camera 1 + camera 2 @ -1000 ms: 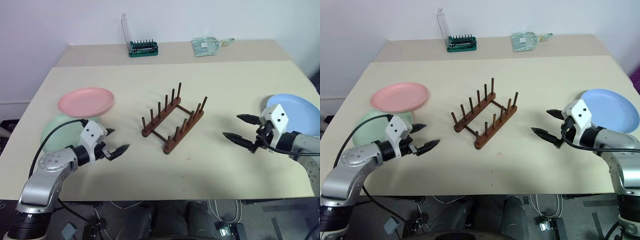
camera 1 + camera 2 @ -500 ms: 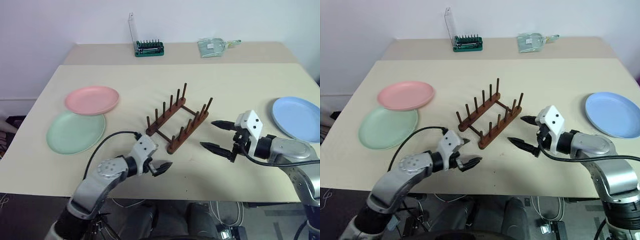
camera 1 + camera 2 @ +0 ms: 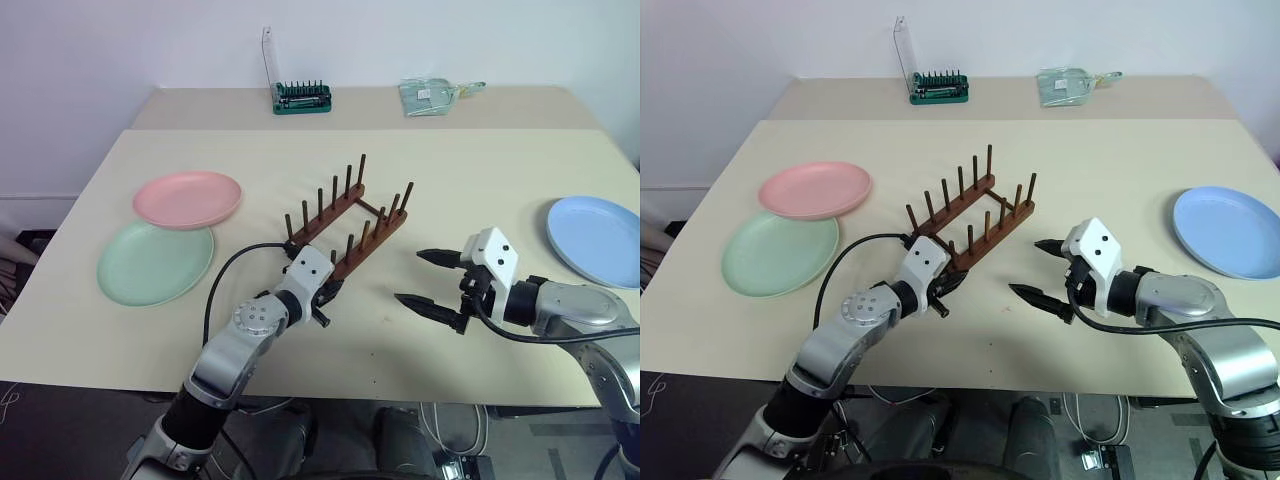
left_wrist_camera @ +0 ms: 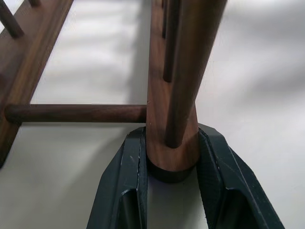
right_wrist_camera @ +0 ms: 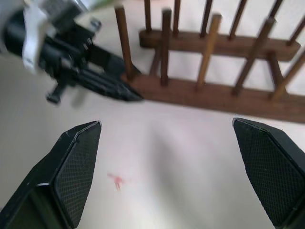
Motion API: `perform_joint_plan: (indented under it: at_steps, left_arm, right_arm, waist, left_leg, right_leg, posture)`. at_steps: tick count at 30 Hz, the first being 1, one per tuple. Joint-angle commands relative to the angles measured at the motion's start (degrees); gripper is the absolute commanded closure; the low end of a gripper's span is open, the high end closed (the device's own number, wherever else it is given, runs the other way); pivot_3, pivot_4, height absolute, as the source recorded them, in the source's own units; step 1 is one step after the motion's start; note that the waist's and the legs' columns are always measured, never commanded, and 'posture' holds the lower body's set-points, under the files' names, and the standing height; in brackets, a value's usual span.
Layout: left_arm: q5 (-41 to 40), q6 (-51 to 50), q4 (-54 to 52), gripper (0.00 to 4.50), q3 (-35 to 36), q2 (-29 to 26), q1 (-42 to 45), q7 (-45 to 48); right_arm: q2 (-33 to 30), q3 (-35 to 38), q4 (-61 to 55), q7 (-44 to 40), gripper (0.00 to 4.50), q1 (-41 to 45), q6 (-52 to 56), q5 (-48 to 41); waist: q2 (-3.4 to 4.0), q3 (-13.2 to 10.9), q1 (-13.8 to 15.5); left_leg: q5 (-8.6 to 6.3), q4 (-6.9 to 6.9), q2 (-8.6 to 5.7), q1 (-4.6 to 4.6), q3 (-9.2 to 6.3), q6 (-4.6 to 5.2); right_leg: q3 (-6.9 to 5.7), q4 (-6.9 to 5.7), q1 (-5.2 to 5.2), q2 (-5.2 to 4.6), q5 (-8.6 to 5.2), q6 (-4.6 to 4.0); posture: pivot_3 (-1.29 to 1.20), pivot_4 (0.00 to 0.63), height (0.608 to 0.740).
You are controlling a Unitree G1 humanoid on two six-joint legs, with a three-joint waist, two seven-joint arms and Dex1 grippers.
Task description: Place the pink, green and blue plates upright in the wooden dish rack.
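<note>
The two head views look forward and down over the whole table (image 3: 500, 180) from the near edge. The left wrist view sits very close to the near end of the rack (image 4: 174, 95). The right wrist view faces left, sharing that rack.

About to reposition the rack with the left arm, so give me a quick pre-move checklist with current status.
1. Left gripper shut on the wooden dish rack, clamping the near end of one rail: ok.
2. Right gripper open, short of the rack, holding nothing: ok.
3. Rack slots free of plates: ok.
4. Pink plate and green plate lie flat, overlapping, apart from the rack: ok.
5. Blue plate flat beyond the right arm: ok.
6. Whether the grip will hold under load: cannot tell.
</note>
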State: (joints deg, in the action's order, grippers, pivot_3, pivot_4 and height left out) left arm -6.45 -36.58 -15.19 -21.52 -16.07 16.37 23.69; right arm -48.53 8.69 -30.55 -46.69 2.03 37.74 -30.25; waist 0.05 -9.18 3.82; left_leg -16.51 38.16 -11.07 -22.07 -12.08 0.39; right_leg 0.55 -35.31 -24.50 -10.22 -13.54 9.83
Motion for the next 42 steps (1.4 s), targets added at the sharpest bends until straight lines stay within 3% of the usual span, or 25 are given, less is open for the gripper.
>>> perform_joint_plan:
  at_steps: [1,6,11,19,26,29,31,33,38,40,42]
  left_arm:
    - [0.49,12.86,7.5,3.71,-0.92,-4.94,5.51,12.09]
    - [-3.26,24.02,27.38,3.71,-0.49,-3.22,19.66,29.99]
    - [-0.74,33.77,43.66,3.71,-1.61,0.51,28.64,39.74]
    - [4.78,46.65,61.12,3.71,-1.92,5.59,34.94,42.66]
    - [6.28,46.26,63.37,0.32,0.19,5.24,35.01,41.7]
    - [4.86,42.26,58.82,0.32,2.09,3.1,32.31,42.42]
    - [3.96,39.15,52.66,0.96,2.56,0.9,28.83,43.4]
    - [1.08,31.84,39.97,1.8,2.86,-1.26,22.77,44.41]
    - [1.6,20.34,24.75,4.22,0.36,-0.04,17.1,39.59]
    - [1.83,16.09,21.93,4.26,-0.57,2.6,16.63,36.29]
    - [2.4,11.64,21.23,4.26,-1.11,4.56,16.86,33.26]
  right_arm:
    - [-1.86,3.11,0.22,-1.02,0.0,-3.25,-2.61,2.12]
    - [-0.6,5.5,-1.81,-0.2,0.0,-10.11,-4.8,3.08]
    - [2.21,6.38,-4.4,2.51,0.0,-15.23,-6.76,4.31]
    - [6.3,5.26,-7.56,6.8,0.0,-18.78,-8.38,6.68]
    - [6.55,5.9,-6.65,8.87,0.0,-16.85,-6.57,7.23]
    - [5.29,7.69,-5.15,9.05,0.0,-17.1,-5.59,8.17]
    - [4.09,9.1,-3.79,8.46,0.51,-18.04,-4.42,8.43]
    - [3.13,10.41,-2.77,7.61,1.29,-19.16,-3.52,8.27]
    - [1.29,8.54,0.2,8.13,3.7,-18.66,-4.21,12.08]
    - [0.62,6.26,2.78,9.52,4.45,-16.48,-4.59,15.17]
    - [0.37,4.15,4.66,9.73,4.45,-14.39,-5.48,17.07]
  waist:
    - [-0.02,-0.01,0.13]
    - [-0.07,-0.05,0.09]
    - [-0.15,-0.09,-0.29]
    - [-0.32,-0.2,-0.28]
    - [-0.33,-0.2,-0.32]
    - [-0.32,-0.19,-0.49]
    - [-0.31,-0.19,-0.74]
    - [-0.28,-0.17,-1.41]
    - [-0.29,-0.17,-1.33]
    - [-0.3,-0.18,-1.3]
    - [-0.31,-0.18,-1.35]
  left_leg:
    - [0.0,0.0,0.01,-0.01,0.0,-0.01]
    - [-0.01,0.02,0.05,-0.08,0.04,0.01]
    - [-0.05,0.02,0.09,-0.13,0.16,0.08]
    - [-0.05,0.03,0.27,-0.09,0.53,0.1]
    - [-0.06,0.06,0.37,-0.08,0.61,0.1]
    - [-0.06,0.05,0.44,-0.03,0.65,0.1]
    - [-0.06,0.04,0.45,-0.01,0.67,0.1]
    - [-0.06,0.0,0.46,0.0,0.68,0.1]
    - [-0.04,0.02,0.48,0.04,0.71,0.07]
    - [-0.03,0.06,0.49,0.06,0.71,0.05]
    - [-0.03,0.08,0.49,0.12,0.78,0.05]
  right_leg:
    - [-0.01,-0.01,-0.01,0.03,0.0,0.0]
    - [0.13,0.14,-0.01,0.15,0.18,0.12]
    - [0.27,0.23,-0.13,0.19,0.22,0.15]
    - [0.56,0.22,-0.2,0.37,0.32,0.19]
    - [0.66,0.23,-0.2,0.48,0.38,0.19]
    - [0.69,0.22,-0.2,0.56,0.4,0.18]
    - [0.72,0.21,-0.2,0.58,0.4,0.17]
    - [0.75,0.21,-0.2,0.58,0.4,0.17]
    - [0.78,0.19,-0.17,0.61,0.46,0.08]
    - [0.78,0.21,-0.11,0.63,0.56,0.08]
    - [0.79,0.23,-0.05,0.63,0.61,0.09]
  posture:
    - [0.0,0.15,0.74]
    - [0.0,0.15,0.74]
    - [0.0,0.15,0.74]
    - [0.0,0.15,0.74]
    - [0.0,0.15,0.74]
    - [0.0,0.15,0.74]
    - [0.0,0.15,0.74]
    - [0.0,0.15,0.74]
    - [0.0,0.15,0.74]
    - [0.0,0.15,0.74]
    - [0.0,0.15,0.74]
